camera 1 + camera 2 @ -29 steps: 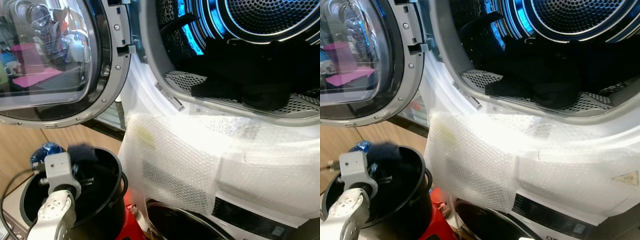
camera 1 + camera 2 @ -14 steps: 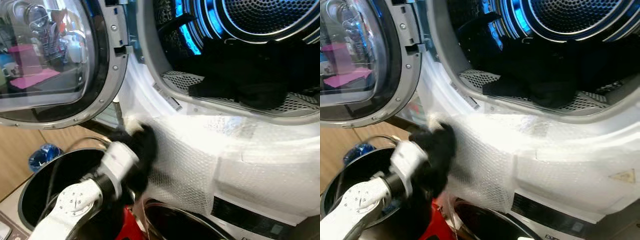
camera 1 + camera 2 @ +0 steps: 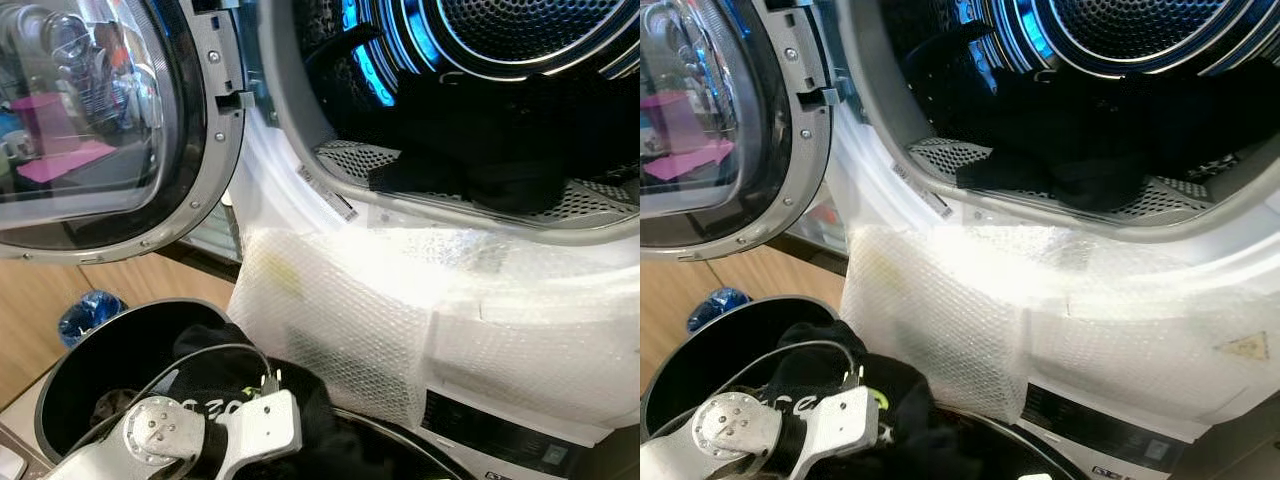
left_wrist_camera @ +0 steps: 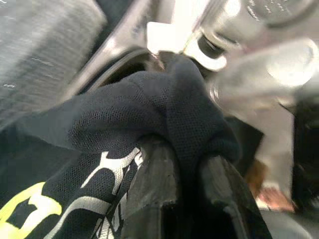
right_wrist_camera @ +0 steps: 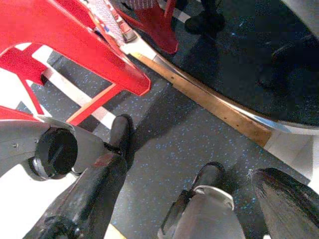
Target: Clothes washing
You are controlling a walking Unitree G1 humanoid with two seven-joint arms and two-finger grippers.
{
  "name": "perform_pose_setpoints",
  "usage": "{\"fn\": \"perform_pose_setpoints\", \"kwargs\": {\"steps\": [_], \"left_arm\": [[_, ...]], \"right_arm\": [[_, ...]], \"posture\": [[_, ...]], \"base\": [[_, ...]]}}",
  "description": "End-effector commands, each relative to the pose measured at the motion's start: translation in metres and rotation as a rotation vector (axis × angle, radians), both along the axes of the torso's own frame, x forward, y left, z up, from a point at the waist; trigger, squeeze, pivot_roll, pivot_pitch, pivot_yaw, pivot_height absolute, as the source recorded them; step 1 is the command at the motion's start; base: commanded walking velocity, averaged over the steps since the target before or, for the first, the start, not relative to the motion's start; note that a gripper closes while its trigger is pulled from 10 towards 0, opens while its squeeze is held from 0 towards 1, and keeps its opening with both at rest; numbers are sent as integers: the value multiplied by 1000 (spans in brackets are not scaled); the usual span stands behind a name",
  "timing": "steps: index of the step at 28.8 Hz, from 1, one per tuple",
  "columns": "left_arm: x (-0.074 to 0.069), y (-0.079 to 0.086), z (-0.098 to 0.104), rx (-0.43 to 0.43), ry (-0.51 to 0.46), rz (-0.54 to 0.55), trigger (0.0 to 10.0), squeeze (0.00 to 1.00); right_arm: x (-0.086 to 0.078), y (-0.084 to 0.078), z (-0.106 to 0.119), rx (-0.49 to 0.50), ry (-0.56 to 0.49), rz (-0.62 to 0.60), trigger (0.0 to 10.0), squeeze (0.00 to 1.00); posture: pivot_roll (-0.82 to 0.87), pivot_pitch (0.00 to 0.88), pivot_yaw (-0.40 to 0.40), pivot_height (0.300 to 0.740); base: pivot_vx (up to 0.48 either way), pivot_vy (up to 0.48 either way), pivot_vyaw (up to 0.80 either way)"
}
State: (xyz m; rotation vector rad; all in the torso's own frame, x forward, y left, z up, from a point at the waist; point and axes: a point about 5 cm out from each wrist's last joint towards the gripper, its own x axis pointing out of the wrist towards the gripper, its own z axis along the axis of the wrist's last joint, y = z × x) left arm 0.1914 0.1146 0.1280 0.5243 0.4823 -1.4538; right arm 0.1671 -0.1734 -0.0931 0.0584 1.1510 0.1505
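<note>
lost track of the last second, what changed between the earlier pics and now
The left gripper, which was reaching down into the black bucket, swung up toward the bubble wrap and has come back low over the bucket rim. It is now shut on a black printed garment lifted out of the bucket. The dark clothes in the drum, the open door and the bubble wrap stayed put.

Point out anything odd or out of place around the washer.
A sheet of bubble wrap is draped over the washer's front below the open drum, which looks like leftover packaging. Otherwise the left gripper pinches a black shirt over the black bucket.
</note>
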Motion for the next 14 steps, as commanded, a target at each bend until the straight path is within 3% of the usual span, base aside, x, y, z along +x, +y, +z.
{"fn": "perform_pose_setpoints", "kwargs": {"steps": [1, 5, 6, 7, 9, 11, 14], "left_arm": [[2, -1, 3, 4, -18, -40, 10000, 0], [14, -20, 21, -129, -74, -26, 10000, 0], [14, -20, 21, -129, -74, -26, 10000, 0], [17, -31, 31, -180, -72, -54, 10000, 0], [21, -38, 36, -189, -80, -76, 10000, 0], [36, -54, 38, -184, -154, -87, 10000, 0], [44, -71, 48, -259, -163, -75, 10000, 0]], "right_arm": [[-1, -2, 0, -2, -5, 15, 10000, 0], [1, -5, 2, 4, -16, 10, 10000, 0], [1, -5, 2, 4, -16, 10, 10000, 0], [1, -6, 1, 1, -14, 12, 10000, 0], [0, -5, 1, 3, -12, 12, 10000, 0], [0, 2, 0, 15, -8, 21, 10000, 0], [2, 8, 0, 31, -13, 21, 10000, 0]], "posture": [[30, 0, 88, 740], [26, 0, 84, 740], [26, 0, 84, 740], [33, 0, 80, 740], [33, 0, 80, 740], [29, 0, 78, 740], [19, 0, 83, 740]], "base": [[0, 0, 0], [0, 0, 0], [0, 0, 0], [0, 0, 0], [0, 0, 0], [0, 0, 0], [0, 0, 0]]}}
